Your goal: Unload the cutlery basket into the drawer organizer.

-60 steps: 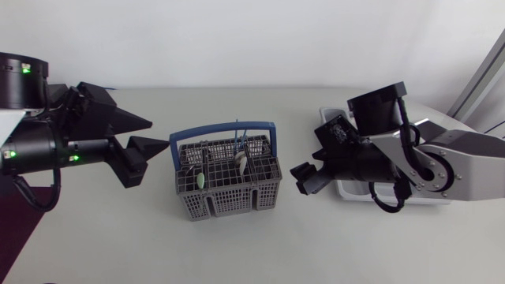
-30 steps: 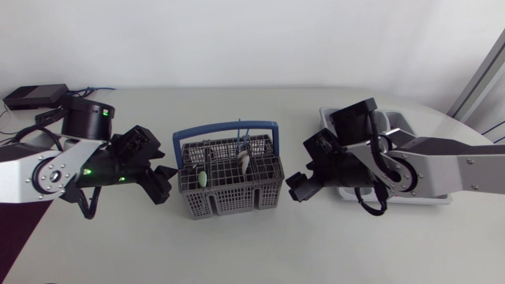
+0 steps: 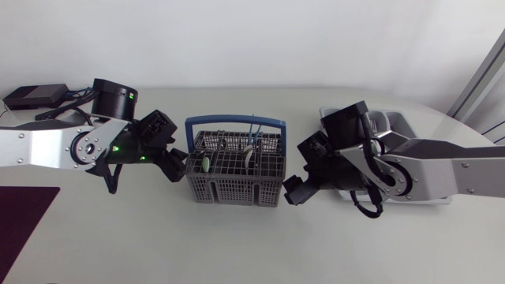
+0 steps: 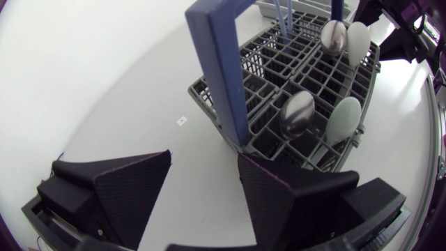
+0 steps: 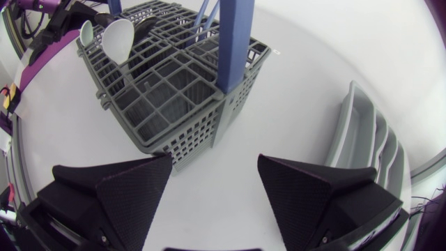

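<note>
Cutlery basket (image 3: 234, 170), spoons (image 4: 298, 115) upright inside, sits mid-table between the left gripper (image 4: 202, 185) and right gripper (image 5: 214, 185), both spread wide and empty, so unloading looks barely begun; next, one must pinch a spoon for the organizer (image 5: 359, 143).

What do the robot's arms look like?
The left arm and right arm are silver-grey with round black joints. Tiny green lights glow on the left arm; a black cable loops by the right. The left gripper and right gripper each have two broad black wedge fingers.
</note>
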### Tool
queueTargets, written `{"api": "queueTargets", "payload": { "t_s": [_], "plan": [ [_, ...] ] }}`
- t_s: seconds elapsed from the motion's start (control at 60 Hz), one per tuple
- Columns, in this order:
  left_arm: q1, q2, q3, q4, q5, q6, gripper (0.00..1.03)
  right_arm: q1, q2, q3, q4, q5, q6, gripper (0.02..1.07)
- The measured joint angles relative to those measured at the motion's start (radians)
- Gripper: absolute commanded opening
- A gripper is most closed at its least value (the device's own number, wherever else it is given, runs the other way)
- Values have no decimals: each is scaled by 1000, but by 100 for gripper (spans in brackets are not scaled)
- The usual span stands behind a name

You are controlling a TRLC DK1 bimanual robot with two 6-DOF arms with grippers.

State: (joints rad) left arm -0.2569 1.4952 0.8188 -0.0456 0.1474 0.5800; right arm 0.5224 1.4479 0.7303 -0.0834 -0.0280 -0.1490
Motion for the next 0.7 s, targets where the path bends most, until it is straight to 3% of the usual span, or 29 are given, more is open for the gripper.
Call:
{"api": "queueTargets", "payload": {
  "t_s": [0.15,0.3,0.5,0.617,0.7],
  "plan": [
    [0,-14,0,-8,0,0,91,6,-14,0,-18,10,0,91],
    [-2,-167,-22,-95,-2,0,91,6,-130,-20,-53,7,0,91],
    [-53,-306,-50,-159,-7,0,61,-13,-277,-54,-106,7,-8,91],
    [-97,-309,-50,-237,-15,-10,59,-15,-314,-73,-124,6,-8,91],
    [-159,-309,-46,-280,-81,-31,59,-15,-323,-92,-127,2,-8,91]
  ]
}}
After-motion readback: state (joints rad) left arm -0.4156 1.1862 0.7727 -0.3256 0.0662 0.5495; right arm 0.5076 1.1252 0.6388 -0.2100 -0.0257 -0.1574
